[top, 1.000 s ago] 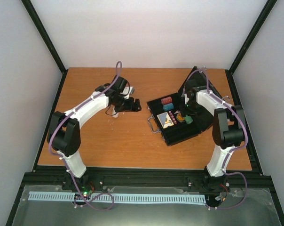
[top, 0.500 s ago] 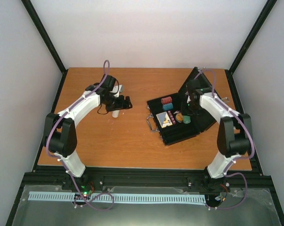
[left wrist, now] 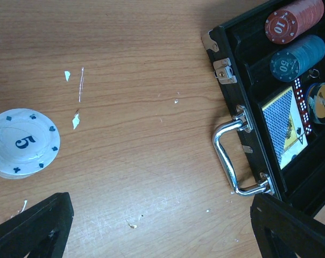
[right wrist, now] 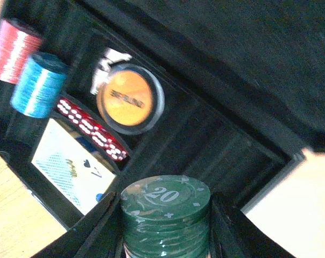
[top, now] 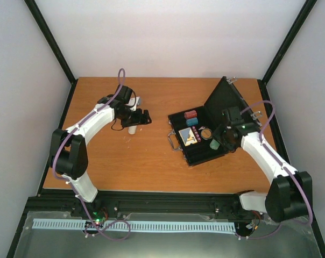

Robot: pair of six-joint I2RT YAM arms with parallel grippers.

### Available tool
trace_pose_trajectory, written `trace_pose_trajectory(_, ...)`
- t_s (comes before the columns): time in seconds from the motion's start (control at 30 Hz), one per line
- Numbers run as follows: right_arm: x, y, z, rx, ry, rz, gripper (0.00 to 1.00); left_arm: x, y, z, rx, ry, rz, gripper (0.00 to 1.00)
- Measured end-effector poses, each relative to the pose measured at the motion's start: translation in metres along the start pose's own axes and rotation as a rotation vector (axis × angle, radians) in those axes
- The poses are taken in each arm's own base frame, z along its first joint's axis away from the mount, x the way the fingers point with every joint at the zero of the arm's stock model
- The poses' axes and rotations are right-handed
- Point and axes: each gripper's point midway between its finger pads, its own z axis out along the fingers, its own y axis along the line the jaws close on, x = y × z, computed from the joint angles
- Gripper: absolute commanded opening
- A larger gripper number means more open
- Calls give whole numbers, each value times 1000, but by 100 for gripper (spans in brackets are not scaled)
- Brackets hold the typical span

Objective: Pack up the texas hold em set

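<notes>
The black case (top: 203, 153) lies open on the table with its lid (top: 223, 98) raised. It holds a red chip stack (right wrist: 12, 48), a blue stack (right wrist: 39, 83), red dice (right wrist: 92, 129), an orange disc (right wrist: 127, 99) and the card deck (right wrist: 71, 166). My right gripper (right wrist: 165, 226) is shut on a green chip stack (right wrist: 165, 212) over the case's right side (top: 214, 144). A white chip stack (left wrist: 23, 142) stands on the table left of the case. My left gripper (left wrist: 162, 236) is open and empty, hovering between that stack and the case's metal handle (left wrist: 230, 158).
The wooden table (top: 152, 166) is framed by black rails and white walls. The raised lid stands close behind my right wrist. Small white flecks (left wrist: 76, 121) lie on the wood near the white stack.
My right arm has swung its elbow out to the near right and carried the green stack slightly nearer over the case. My left gripper moved left toward the white stack, then held still.
</notes>
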Motion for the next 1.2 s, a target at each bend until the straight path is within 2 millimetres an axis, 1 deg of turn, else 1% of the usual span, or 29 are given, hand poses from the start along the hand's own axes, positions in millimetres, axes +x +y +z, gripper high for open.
trace_pose_trajectory(0.1, 18, -17, 4, -1, 4, 126, 3, 0, 0, 0, 1, 0, 0, 93)
trace_pose_trajectory(0.2, 33, -25, 11, -17, 13, 224, 3, 0, 0, 0, 2, 1, 0, 93)
trace_pose_trajectory(0.27, 36, -27, 17, -17, 17, 272, 4, 0, -1, 0, 6, 2, -1, 93)
trace_pose_trajectory(0.4, 32, -20, 30, -19, 20, 335, 6, 1, -3, 0, 18, 7, -4, 92)
trace_pose_trajectory(0.43, 32, -20, 33, -17, 24, 347, 12, 1, -4, 0, 20, 7, -4, 93)
trace_pose_trajectory(0.57, 31, -15, 42, -20, 29, 405, 21, 1, -4, 0, 23, 8, -4, 93)
trace_pose_trajectory(0.67, 28, -13, 48, -17, 26, 440, 31, 1, -4, 0, 23, 8, -4, 93)
trace_pose_trajectory(0.83, 21, -4, 55, -20, 24, 469, 34, 1, -4, 0, 22, 8, -4, 93)
trace_pose_trajectory(0.9, 20, -2, 59, -17, 32, 472, 39, 1, -4, 0, 22, 8, -4, 93)
trace_pose_trajectory(0.97, 21, 0, 62, -11, 40, 472, 40, 1, -4, 0, 22, 8, -4, 93)
trace_pose_trajectory(1.03, 22, 0, 63, -7, 44, 470, 46, 1, -4, 1, 22, 9, -4, 93)
trace_pose_trajectory(1.1, 23, -1, 63, -2, 47, 468, 59, 2, -3, 1, 21, 12, -5, 93)
trace_pose_trajectory(1.13, 24, -2, 63, 2, 50, 468, 68, 2, -3, 2, 21, 12, -5, 93)
trace_pose_trajectory(1.2, 26, -3, 62, 7, 56, 458, 72, 2, -3, 2, 20, 13, -6, 93)
